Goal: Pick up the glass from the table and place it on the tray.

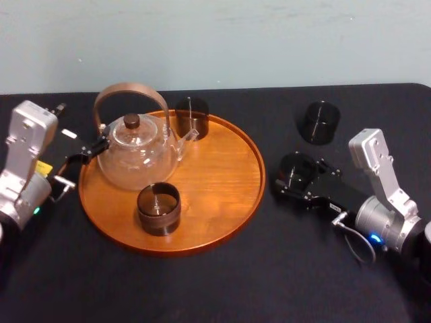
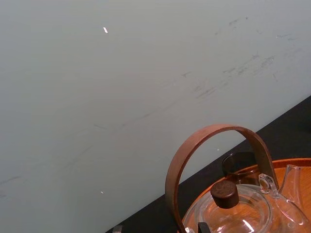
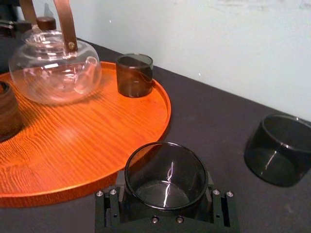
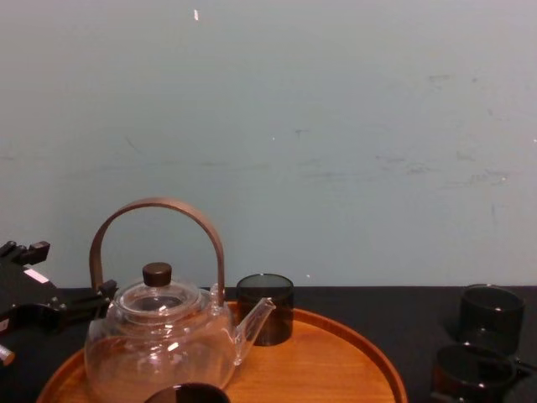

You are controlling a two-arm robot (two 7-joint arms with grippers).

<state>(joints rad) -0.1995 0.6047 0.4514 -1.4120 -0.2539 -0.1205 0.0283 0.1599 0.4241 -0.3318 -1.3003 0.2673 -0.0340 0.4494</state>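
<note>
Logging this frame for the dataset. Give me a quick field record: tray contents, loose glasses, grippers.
tray: teapot, back glass, front glass
table: two dark glasses right of the tray
right gripper: jaws closed around the nearer glass
far glass: upright, free
left gripper: at the tray's left rim, beside the teapot
</note>
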